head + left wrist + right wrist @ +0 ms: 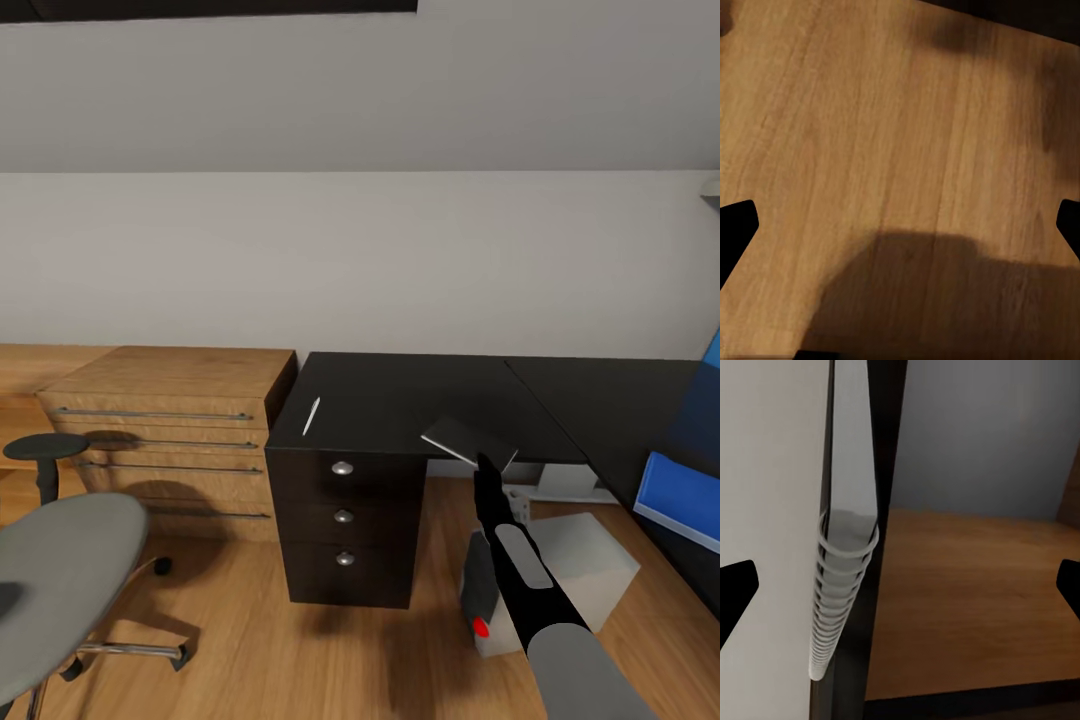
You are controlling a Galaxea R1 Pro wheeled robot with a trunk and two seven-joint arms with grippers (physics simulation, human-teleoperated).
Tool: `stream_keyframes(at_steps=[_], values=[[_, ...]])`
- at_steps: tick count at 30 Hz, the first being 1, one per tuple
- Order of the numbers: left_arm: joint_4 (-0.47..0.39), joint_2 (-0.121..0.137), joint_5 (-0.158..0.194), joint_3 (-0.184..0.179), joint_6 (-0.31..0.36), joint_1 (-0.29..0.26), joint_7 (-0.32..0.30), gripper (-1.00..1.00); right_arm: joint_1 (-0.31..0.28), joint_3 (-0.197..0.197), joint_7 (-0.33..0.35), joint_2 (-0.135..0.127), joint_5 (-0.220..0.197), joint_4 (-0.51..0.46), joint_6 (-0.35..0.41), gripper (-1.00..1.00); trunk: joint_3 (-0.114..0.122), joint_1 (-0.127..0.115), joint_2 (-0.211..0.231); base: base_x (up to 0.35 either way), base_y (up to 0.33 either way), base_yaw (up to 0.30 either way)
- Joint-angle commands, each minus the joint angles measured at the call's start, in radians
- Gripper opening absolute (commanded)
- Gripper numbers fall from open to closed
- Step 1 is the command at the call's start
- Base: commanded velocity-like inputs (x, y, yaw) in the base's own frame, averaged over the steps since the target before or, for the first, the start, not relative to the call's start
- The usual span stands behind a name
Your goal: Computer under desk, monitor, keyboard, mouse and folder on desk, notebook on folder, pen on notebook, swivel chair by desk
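From the head camera, my right arm reaches forward and its gripper is at the near edge of a grey notebook that lies on the front lip of the black desk. I cannot tell from here how far the fingers are spread or whether they pinch it. A thin pale pen lies on the desk top well to the left of the notebook. The desk's three drawers (each with a round silver knob) are all closed. Under the desk on the floor sits the grey computer with a red button, partly behind my arm. At the right edge a bright blue folder lies on the side wing of the desk. The grey swivel chair stands at lower left, apart from the desk. A light wooden cabinet with closed drawers stands against the white wall, touching the desk's left side. The floor is wood.

In the left wrist camera, the two fingertips of the left gripper sit at opposite edges, spread wide with nothing between them, over wooden floor crossed by shadow.

In the right wrist camera, the fingertips are also far apart. The notebook shows edge-on with its wire spiral binding, against the dark desk edge; neither fingertip visibly clamps it. Wood floor and a grey wall lie beyond.
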Motion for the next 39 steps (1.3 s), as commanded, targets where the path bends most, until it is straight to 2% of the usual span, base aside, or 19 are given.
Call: stream_keyframes(at_steps=[1,31,39], values=[[0.0,0.001,0.009,-0.002,0.005,0.0,0.001,1.0,0.0,-0.001,0.003,0.001,-0.011,0.0,-0.002,1.0,-0.001,0.0,0.0,0.026,0.004,0.0],[0.009,0.0,0.009,0.001,0.004,0.0,0.002,1.0,0.0,-0.002,0.004,0.0,-0.007,0.0,-0.003,1.0,0.002,-0.004,0.007,0.003,0.0,0.0],[0.01,0.0,0.009,-0.001,0.003,0.0,0.001,1.0,0.0,-0.002,0.004,-0.001,-0.006,-0.001,-0.004,1.0,0.002,-0.004,0.007,0.12,0.0,0.0]])
